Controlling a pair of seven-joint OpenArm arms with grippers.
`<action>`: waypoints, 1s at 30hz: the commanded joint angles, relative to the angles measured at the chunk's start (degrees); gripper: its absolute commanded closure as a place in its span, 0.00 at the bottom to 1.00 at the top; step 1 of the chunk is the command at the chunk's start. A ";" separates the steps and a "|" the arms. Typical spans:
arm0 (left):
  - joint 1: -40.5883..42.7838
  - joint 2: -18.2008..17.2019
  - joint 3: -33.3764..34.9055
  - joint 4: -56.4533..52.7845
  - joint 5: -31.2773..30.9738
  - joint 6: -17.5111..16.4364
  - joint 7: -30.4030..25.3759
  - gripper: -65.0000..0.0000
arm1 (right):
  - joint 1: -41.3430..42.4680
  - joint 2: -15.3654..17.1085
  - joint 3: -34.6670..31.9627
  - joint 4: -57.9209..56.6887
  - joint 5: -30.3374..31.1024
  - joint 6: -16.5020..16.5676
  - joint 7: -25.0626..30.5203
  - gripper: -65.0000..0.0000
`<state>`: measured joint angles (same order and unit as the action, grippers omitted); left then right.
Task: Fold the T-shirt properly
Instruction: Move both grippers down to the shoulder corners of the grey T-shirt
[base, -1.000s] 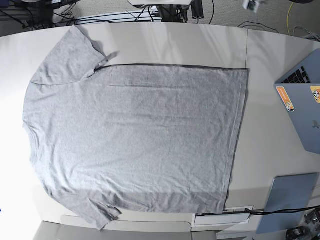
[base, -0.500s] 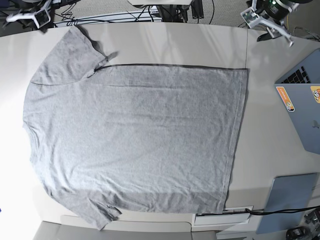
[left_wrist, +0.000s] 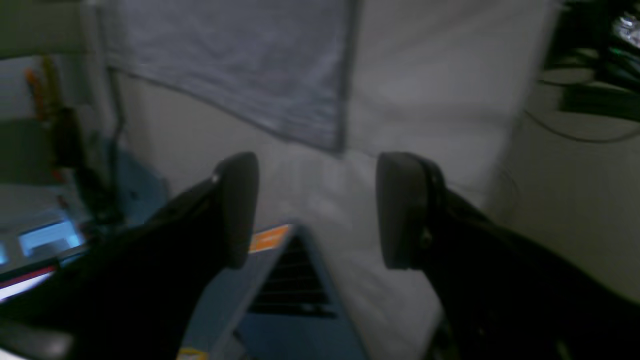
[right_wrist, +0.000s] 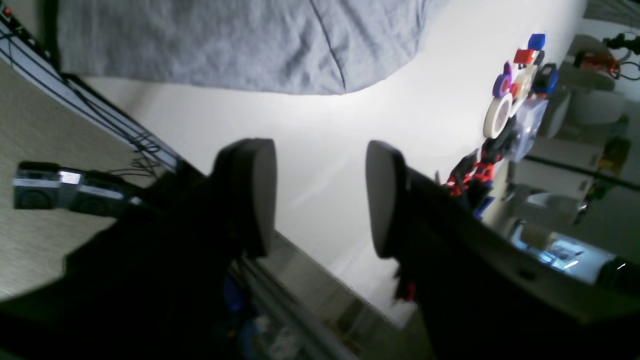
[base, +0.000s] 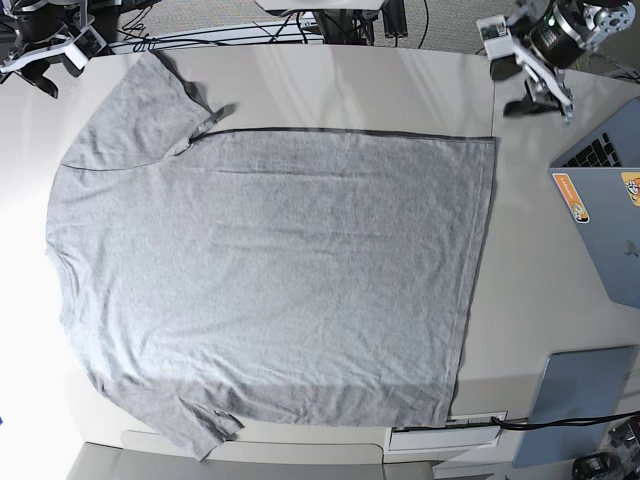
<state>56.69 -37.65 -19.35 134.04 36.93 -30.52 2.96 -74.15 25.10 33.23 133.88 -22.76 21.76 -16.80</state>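
The heather-grey T-shirt (base: 270, 280) lies spread flat on the white table (base: 540, 260), plain side up, neck end at the left and hem at the right. No lettering shows. My left gripper (base: 535, 85) hovers open past the shirt's far right hem corner. In the left wrist view this gripper (left_wrist: 317, 210) is open and empty, with the hem corner (left_wrist: 250, 75) ahead of it. My right gripper (base: 35, 68) hovers open beside the far left sleeve. In the right wrist view it (right_wrist: 320, 195) is open and empty, with the sleeve cloth (right_wrist: 225, 40) ahead.
A blue-grey laptop with stickers (base: 605, 230) and an open keyboard (base: 605, 150) lie at the right edge; the laptop also shows under the left gripper (left_wrist: 280, 285). Another grey slab (base: 580, 395) sits at the near right. Tape rolls and toys (right_wrist: 515, 95) stand beyond the right gripper. Cables run behind the table.
Both grippers have come in from the far edge toward the shirt: the left one higher and left toward the hem corner, the right one toward the sleeve. The shirt has not moved.
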 joint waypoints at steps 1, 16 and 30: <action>-0.68 -0.46 0.61 -0.04 -0.04 0.85 -0.48 0.42 | -0.85 0.33 0.46 0.68 -1.14 0.66 1.86 0.56; -15.58 -0.44 20.35 -13.68 2.10 6.10 4.28 0.42 | 0.17 0.31 0.46 0.63 -8.37 8.90 6.75 0.56; -28.09 -0.46 22.62 -27.85 0.24 5.11 1.42 0.43 | 0.17 0.26 0.46 0.63 -8.41 8.90 6.10 0.56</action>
<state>28.80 -37.43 3.64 105.41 37.52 -26.17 5.04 -73.19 25.10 33.21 133.88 -31.29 31.35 -10.66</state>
